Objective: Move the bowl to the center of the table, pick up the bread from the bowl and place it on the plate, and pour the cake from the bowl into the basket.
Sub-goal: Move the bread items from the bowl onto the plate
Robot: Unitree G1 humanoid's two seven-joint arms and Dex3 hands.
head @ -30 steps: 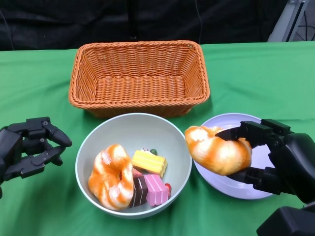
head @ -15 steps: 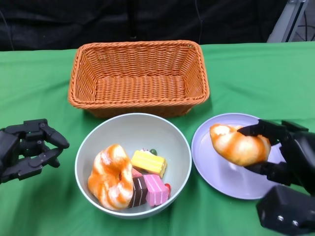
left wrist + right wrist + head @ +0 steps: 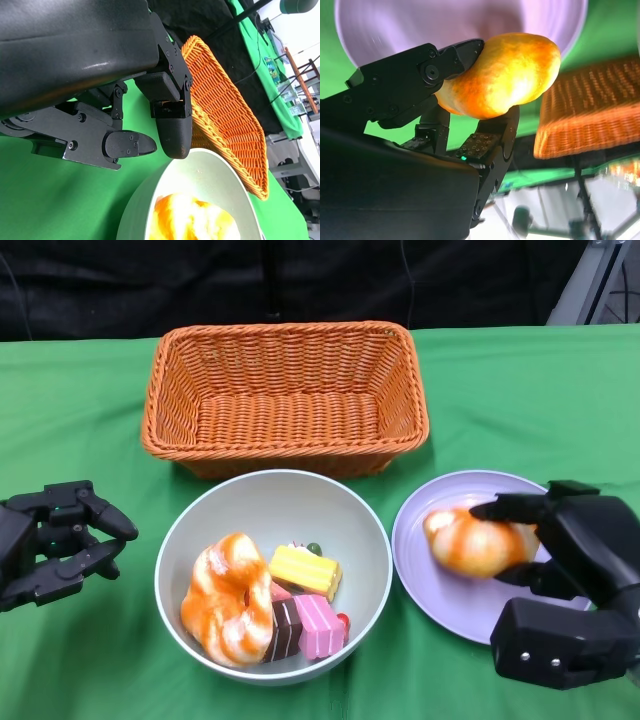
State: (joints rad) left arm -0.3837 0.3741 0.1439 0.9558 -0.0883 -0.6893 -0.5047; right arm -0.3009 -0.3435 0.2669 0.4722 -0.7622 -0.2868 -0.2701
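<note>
A green desk (image 3: 90,420) holds an orange wicker basket (image 3: 285,395) at the back. In front of it sits a pale bowl (image 3: 272,500) with a glazed bread ring (image 3: 228,598) and small cakes (image 3: 305,598) inside. To its right, the right hand (image 3: 560,545) grips a bread roll (image 3: 472,542) between its fingers (image 3: 450,57), low over a lilac plate (image 3: 440,595). The left hand (image 3: 55,540) hovers left of the bowl, fingers nearly closed and holding nothing.
</note>
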